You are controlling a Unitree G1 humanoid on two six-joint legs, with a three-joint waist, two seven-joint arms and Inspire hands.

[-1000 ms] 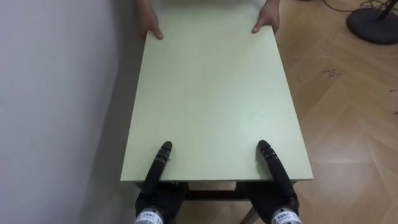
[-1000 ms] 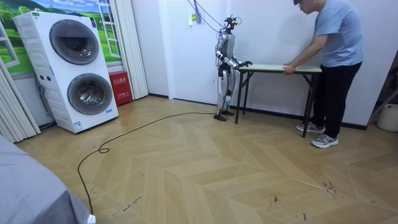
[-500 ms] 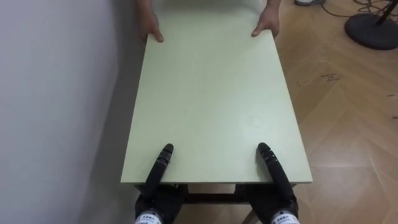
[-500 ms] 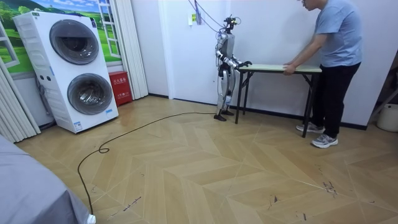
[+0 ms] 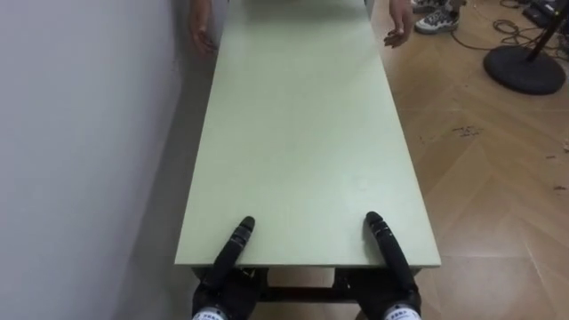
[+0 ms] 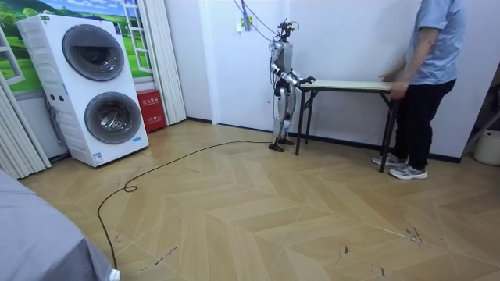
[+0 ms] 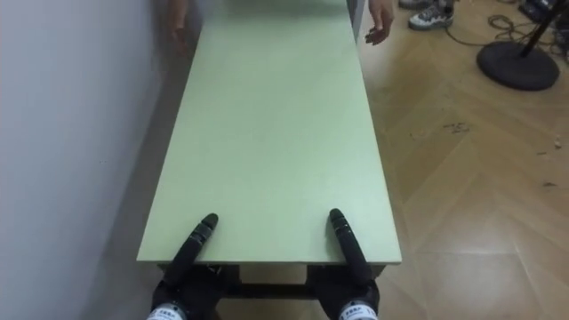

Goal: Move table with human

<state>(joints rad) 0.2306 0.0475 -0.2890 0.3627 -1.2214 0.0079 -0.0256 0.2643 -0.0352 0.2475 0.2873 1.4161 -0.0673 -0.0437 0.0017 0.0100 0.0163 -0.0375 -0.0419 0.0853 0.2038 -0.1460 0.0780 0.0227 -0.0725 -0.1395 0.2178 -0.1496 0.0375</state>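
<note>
The table [image 5: 302,151] stands along the wall [image 5: 80,133] on my left, its short near end right before me. I judge it stiff, long and fairly heavy, with a top smooth enough to slip. The hold belongs at this end edge, spread toward both corners to keep it level. My left hand [image 5: 233,253] and right hand [image 5: 382,244] each reach over that edge onto the top. The rest sits beneath, so I cannot tell whether they clamp. The person's hand [image 5: 397,34] hangs just beside the far end.
</note>
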